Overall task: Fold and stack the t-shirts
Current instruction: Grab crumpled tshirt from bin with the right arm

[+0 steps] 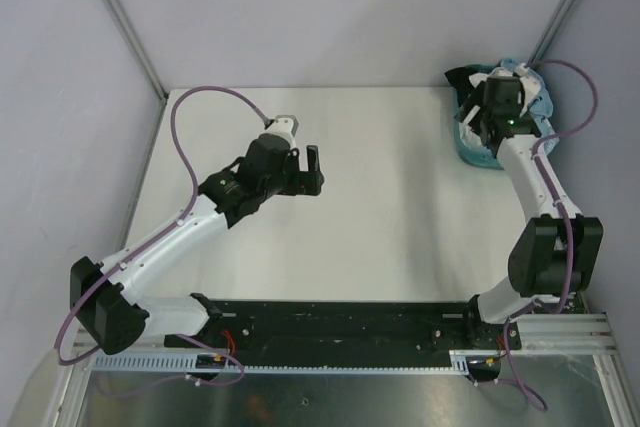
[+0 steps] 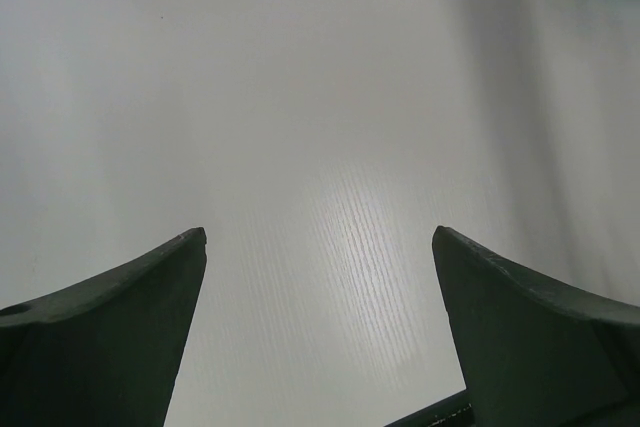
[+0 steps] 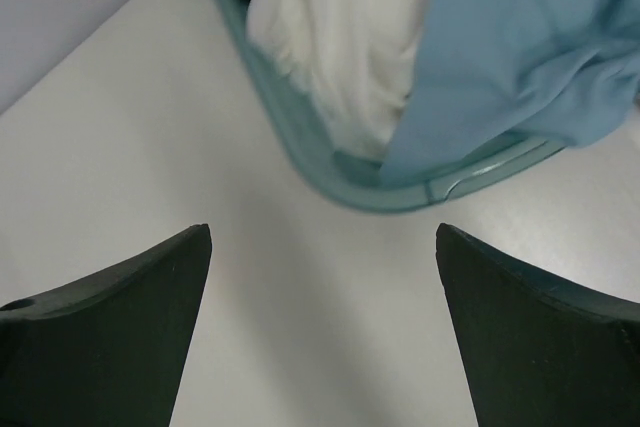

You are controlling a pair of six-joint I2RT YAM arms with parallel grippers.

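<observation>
A robotics lab cell: white table (image 1: 390, 217), grey partition walls (image 1: 330, 7), aluminium mounting rail (image 1: 350, 371).

Looking down from high behind the near edge over the whole white table (image 1: 380, 197), then close from each wrist, left onto bare tabletop, right onto the teal basket (image 3: 300, 162) of t-shirts (image 3: 520, 37) in the overhead's far right corner.

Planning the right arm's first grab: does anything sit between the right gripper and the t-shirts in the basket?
Only the teal plastic basket's rim, lying across the path between the open right gripper and the plain white cloth t-shirt and light blue cloth t-shirt; the blue one drapes over that rim.
</observation>
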